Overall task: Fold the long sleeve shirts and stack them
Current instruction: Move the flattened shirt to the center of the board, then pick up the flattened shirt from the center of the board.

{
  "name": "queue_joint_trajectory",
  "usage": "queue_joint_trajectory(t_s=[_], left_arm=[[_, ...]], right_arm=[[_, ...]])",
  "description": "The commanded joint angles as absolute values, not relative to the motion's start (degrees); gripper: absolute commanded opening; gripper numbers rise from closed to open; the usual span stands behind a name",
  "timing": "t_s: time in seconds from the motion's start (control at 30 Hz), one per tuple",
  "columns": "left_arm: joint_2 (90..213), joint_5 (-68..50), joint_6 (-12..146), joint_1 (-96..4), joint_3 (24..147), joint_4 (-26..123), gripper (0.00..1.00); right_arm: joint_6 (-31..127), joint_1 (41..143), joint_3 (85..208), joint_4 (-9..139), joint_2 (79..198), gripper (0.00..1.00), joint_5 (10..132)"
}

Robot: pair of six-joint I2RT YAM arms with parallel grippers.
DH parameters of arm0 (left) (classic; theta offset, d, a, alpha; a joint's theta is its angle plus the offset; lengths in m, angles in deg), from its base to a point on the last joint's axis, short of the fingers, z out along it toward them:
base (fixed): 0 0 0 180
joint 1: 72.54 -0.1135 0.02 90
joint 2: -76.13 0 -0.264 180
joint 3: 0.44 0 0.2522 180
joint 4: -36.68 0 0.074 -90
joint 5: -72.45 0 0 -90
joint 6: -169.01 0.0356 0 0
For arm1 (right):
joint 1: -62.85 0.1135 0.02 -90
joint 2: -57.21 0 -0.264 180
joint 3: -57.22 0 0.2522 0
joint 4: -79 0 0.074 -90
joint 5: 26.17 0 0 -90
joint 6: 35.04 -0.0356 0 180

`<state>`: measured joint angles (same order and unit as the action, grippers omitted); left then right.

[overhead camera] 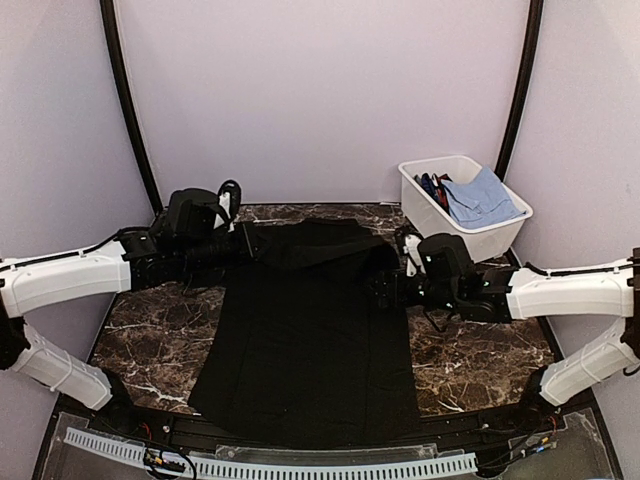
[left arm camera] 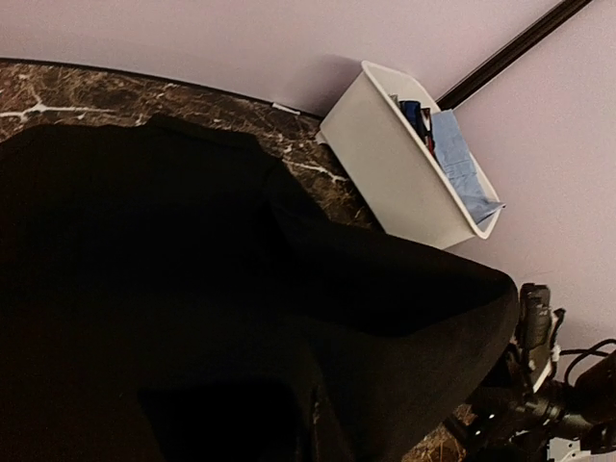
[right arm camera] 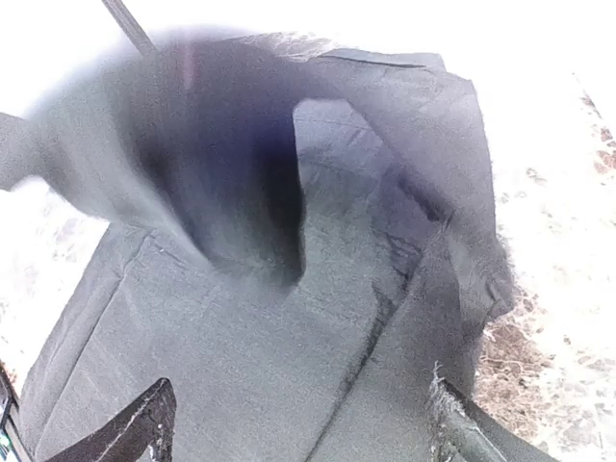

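**Black shirt spread out, left arm holding its right sleeve across it**

I see the dark marble-patterned table (overhead camera: 150,330) mostly covered by the plain black long sleeve shirt (overhead camera: 310,340). The shirt lies flat through the middle, its hem at the near edge between the arm bases. Its right sleeve is raised and stretched across the far end.

At the far right corner sits a white rectangular plastic bin (overhead camera: 430,215), apart from the shirt. A light blue folded cloth (overhead camera: 480,195) and some darker items lie inside it.

The left gripper (overhead camera: 238,245) is at the shirt's far left corner with its jaws closed. My wrist view there is filled with black cloth, so I believe it pinches the shirt but cannot see the fingers.

The right gripper (overhead camera: 388,288) is at the shirt's right edge. Its jaws are spread wide, with the cloth lying below them and nothing gripped.
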<state>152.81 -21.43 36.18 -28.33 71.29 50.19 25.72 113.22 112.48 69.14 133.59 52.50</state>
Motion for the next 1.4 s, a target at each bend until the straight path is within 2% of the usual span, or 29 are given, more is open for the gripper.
queue_joint_trajectory(t_s=[0.0, 0.23, 0.4, 0.6, 0.77, 0.87, 1.03, 1.2, 1.37], left_arm=[[146.84, -26.46, 33.90, -28.42, 64.79, 56.54, 0.00], [145.04, -29.53, 33.53, -29.06, 61.97, 61.31, 0.00], [145.52, -29.34, 36.99, -30.81, 64.33, 61.31, 0.00], [148.12, -28.46, 43.78, -34.22, 72.33, 61.54, 0.00], [155.30, -26.86, 49.67, -36.31, 83.09, 60.88, 0.00], [159.80, -25.69, 51.23, -37.19, 90.02, 61.15, 0.00], [166.45, -23.58, 53.94, -39.29, 97.51, 60.88, 0.00], [171.03, -20.58, 55.58, -40.08, 102.84, 60.85, 0.00], [172.55, -19.30, 55.34, -40.19, 104.11, 60.05, 0.00]], right_arm=[[25.14, 112.95, 111.36, 65.93, 132.50, 0.86, 52.58], [22.55, 111.72, 109.76, 62.76, 132.18, 0.83, 54.15], [20.56, 108.11, 109.95, 59.82, 133.20, 0.75, 54.14], [20.65, 103.54, 111.29, 57.69, 135.99, 0.68, 56.62], [19.70, 103.28, 110.75, 56.09, 136.86, 0.65, 58.01], [15.53, 103.71, 107.76, 53.38, 134.55, 0.59, 60.83], [5.64, 111.57, 101.81, 45.08, 126.01, 0.57, 58.07], [-7.15, 123.63, 98.13, 38.08, 117.65, 0.56, 56.51], [-19.93, 137.14, 99.17, 29.94, 117.11, 0.53, 53.95]])
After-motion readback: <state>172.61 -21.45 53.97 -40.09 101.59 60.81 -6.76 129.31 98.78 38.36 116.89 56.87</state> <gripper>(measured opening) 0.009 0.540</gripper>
